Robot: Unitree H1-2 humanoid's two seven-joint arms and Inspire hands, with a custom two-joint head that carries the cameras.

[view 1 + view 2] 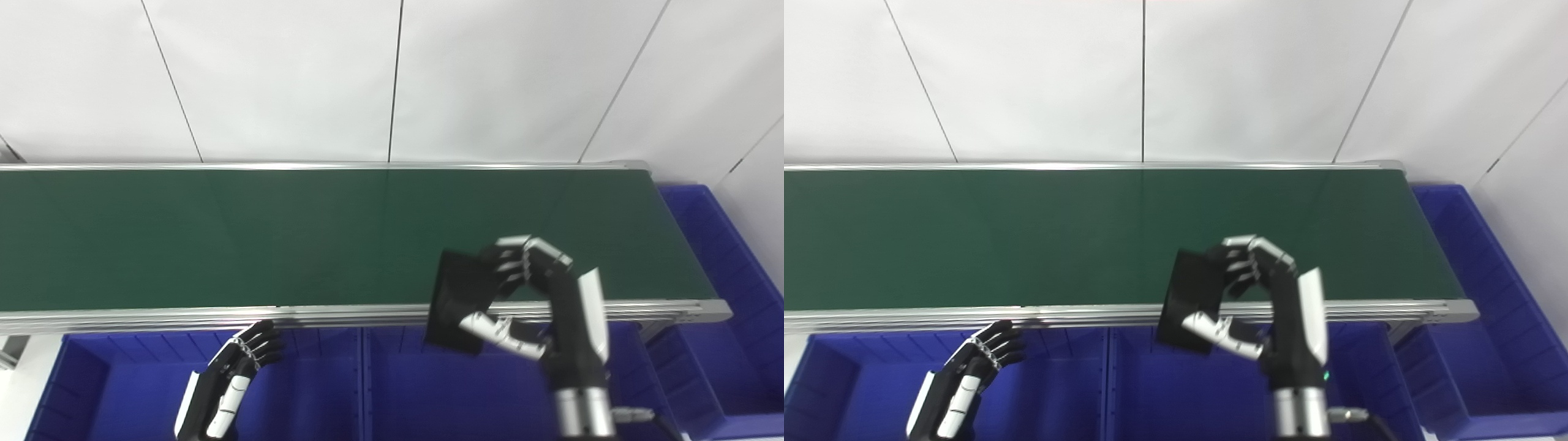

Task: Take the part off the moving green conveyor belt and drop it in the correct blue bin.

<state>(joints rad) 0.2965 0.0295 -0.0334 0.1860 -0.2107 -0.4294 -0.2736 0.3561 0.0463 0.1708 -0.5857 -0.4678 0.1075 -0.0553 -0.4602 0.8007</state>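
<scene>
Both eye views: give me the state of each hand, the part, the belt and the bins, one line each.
Right hand: shut on the black part, raised over the belt's near rail.
Black part: off the belt, tilted, held above the middle bin's far edge.
Left hand: holds nothing, fingers curled, over the left bin.
Green belt: nothing on it.
Left bin: nothing visible inside.
Middle bin: nothing visible inside.
Right bin: partly seen, nothing visible inside.

Setting: probably a factory-style sorting cell or robotics lab | long green conveyor belt (306, 239) in aluminium side rails (245, 315) | blue plastic bins (429, 392) lined below and at the belt's end | plain white panelled wall (392, 73) behind
</scene>
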